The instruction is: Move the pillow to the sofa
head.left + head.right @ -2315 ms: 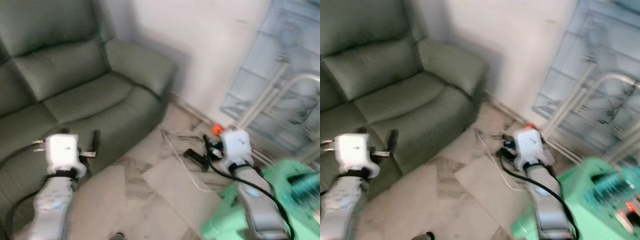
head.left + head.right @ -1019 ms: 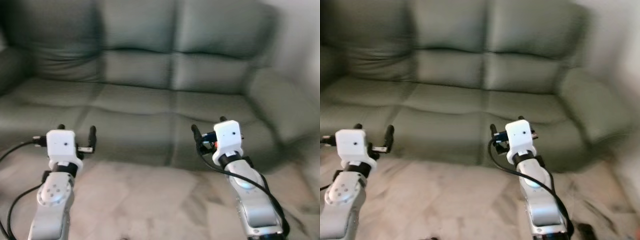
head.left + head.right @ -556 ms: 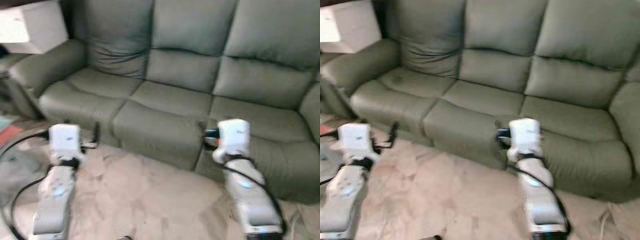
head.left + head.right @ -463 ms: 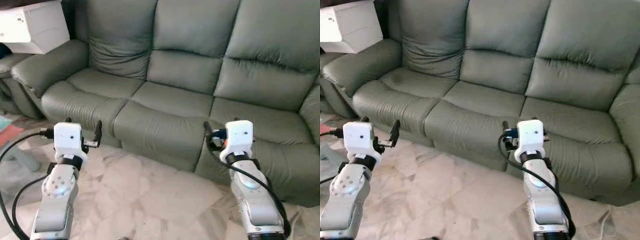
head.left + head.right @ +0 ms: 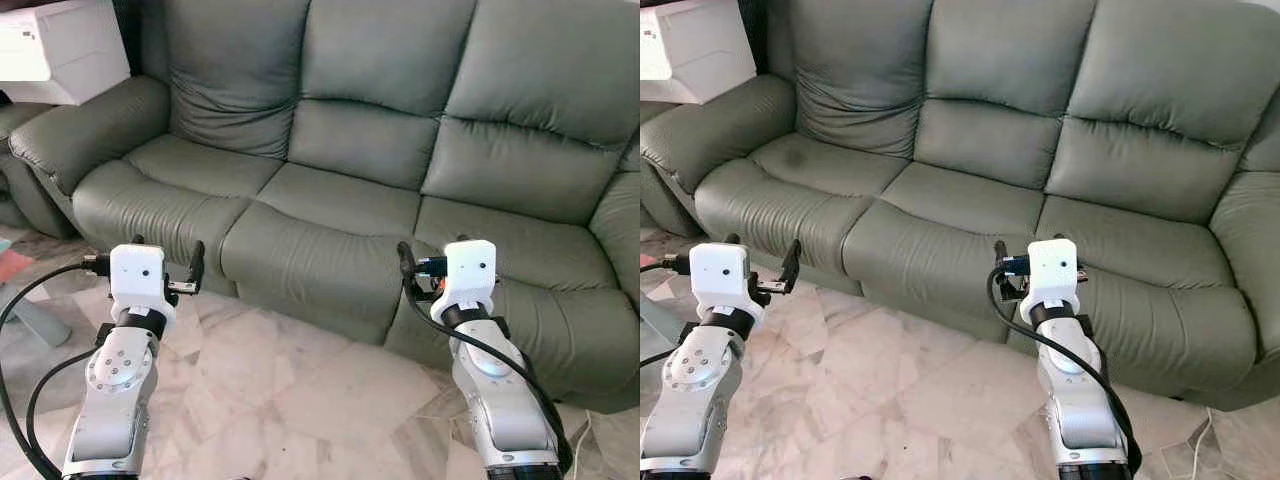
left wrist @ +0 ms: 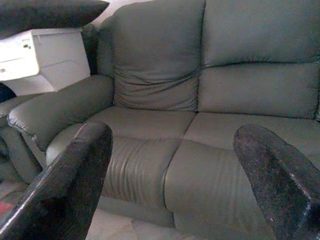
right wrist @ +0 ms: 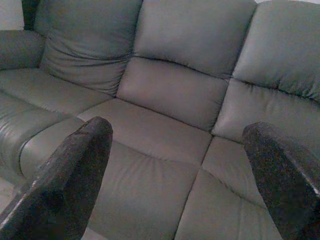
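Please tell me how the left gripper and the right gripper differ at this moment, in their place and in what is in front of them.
The left gripper is raised over the marble floor, before the left seat of the grey-green leather sofa; the right gripper is raised at the front edge of the seats further right. The left wrist view looks toward the sofa's armrest and a white box; the right wrist view looks at backrests. Both are open and hold nothing.

A three-seat sofa (image 5: 350, 190) stands across the room, directly ahead of the robot.
A white cabinet (image 5: 55, 50) sits behind its left armrest (image 5: 85, 130); tiled floor (image 5: 290, 400) lies before it, with both raised arms over that floor.
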`<state>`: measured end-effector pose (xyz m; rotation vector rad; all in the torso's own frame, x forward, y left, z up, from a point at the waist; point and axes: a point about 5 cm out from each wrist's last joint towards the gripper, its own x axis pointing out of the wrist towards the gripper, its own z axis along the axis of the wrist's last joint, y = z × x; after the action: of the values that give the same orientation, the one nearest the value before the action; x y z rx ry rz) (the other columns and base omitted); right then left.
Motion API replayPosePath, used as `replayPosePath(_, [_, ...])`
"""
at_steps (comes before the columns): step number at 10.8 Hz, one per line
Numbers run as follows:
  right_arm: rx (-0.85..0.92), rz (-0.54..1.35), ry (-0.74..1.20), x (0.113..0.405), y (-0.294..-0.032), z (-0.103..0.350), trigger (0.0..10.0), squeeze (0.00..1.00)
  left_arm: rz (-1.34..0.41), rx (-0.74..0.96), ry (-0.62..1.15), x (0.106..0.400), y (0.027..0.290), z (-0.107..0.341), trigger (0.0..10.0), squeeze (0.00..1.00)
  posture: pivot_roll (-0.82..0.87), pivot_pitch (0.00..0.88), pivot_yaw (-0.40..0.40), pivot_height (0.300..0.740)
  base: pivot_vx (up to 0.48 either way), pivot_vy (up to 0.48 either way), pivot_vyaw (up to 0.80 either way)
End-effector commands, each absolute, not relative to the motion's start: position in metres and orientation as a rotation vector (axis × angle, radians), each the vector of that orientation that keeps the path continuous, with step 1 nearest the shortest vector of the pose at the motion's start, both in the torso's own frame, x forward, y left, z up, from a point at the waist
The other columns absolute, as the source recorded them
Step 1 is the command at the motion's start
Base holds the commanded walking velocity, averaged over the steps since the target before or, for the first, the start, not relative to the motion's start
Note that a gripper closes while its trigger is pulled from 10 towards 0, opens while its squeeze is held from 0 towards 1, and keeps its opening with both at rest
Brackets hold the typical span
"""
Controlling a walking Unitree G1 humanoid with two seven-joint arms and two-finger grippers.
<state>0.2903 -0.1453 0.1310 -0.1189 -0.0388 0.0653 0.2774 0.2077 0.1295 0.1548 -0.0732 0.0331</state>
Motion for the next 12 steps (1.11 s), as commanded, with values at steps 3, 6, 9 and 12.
replayPosePath(3, [-0.114, 0.055, -0.043, 0.292, -0.147, 0.132, 10.0, 0.00, 0.024, 0.154, -0.075, 0.279, 0.206, 0.129, 10.0, 0.00, -0.02, 0.024, -0.039, 0.740, 0.000, 0.000, 0.00])
replayPosePath(6, [-0.114, 0.055, -0.043, 0.292, -0.147, 0.132, 10.0, 0.00, 0.024, 0.154, -0.075, 0.279, 0.206, 0.129, 10.0, 0.00, -0.02, 0.024, -0.039, 0.740, 0.000, 0.000, 0.00])
replayPosePath(9, [-0.114, 0.055, -0.043, 0.292, -0.147, 0.132, 10.0, 0.00, 0.024, 0.154, -0.075, 0.279, 0.206, 0.129, 10.0, 0.00, -0.02, 0.024, -0.039, 0.740, 0.000, 0.000, 0.00])
replayPosePath(12, [-0.104, 0.027, -0.086, 0.305, -0.142, 0.137, 10.0, 0.00, -0.025, 0.182, -0.082, 0.299, 0.198, 0.130, 10.0, 0.00, -0.03, 0.000, 0.004, 0.740, 0.000, 0.000, 0.00])
